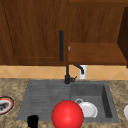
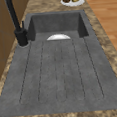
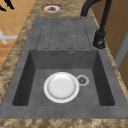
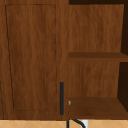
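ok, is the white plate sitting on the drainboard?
No. In the right side view the white plate lies flat on the floor of the sink basin, beside the drain, not on the ribbed drainboard.

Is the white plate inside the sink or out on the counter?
Inside. The white plate lies flat on the bottom of the sink basin, right beside the drain.

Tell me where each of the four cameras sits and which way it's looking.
Front view: faces the sink head-on; left hand at the bottom edge, near a red ball.
Left side view: from the left, along the draining board toward the basin.
Right side view: from the right, over the white plate in the basin toward the draining board.
Upper view: faces the wall cabinet and shelves.
Shared: front and side views all show the plate and black faucet.
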Available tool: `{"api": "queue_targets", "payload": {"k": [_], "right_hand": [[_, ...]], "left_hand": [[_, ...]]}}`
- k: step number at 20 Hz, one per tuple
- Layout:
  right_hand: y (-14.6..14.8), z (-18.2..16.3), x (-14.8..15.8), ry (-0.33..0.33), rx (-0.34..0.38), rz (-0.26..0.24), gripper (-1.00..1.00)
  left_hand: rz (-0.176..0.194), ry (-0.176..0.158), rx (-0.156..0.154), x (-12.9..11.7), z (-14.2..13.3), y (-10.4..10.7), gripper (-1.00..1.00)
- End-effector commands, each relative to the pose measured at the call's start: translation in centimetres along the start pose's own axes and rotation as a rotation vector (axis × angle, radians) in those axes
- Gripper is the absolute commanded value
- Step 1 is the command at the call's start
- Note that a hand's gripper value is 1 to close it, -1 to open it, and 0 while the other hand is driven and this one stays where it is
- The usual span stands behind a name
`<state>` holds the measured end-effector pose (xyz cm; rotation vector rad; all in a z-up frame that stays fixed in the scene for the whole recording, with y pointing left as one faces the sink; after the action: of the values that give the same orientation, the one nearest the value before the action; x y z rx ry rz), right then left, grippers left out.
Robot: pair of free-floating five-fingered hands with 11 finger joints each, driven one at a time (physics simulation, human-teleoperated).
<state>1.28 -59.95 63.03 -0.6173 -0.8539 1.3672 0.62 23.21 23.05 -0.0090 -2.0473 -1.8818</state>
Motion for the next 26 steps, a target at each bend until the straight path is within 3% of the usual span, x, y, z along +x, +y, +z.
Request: {"api": "queue_targets", "payload": {"k": [1,15,26], "right_hand": [[0.7,1.6,2.2,0.000,-0.044,0.013,-1.00],[3.8,2.1,11.4,0.177,-0.220,-0.064,-1.00],[5.4,0.4,18.5,0.272,-0.326,-0.177,-1.00]], "left_hand": [[0.000,0.000,0.000,0.0,0.0,0.0,0.00],[0.000,0.000,0.000,0.0,0.0,0.0,0.00],[0.000,0.000,0.000,0.0,0.0,0.0,0.00]]}}
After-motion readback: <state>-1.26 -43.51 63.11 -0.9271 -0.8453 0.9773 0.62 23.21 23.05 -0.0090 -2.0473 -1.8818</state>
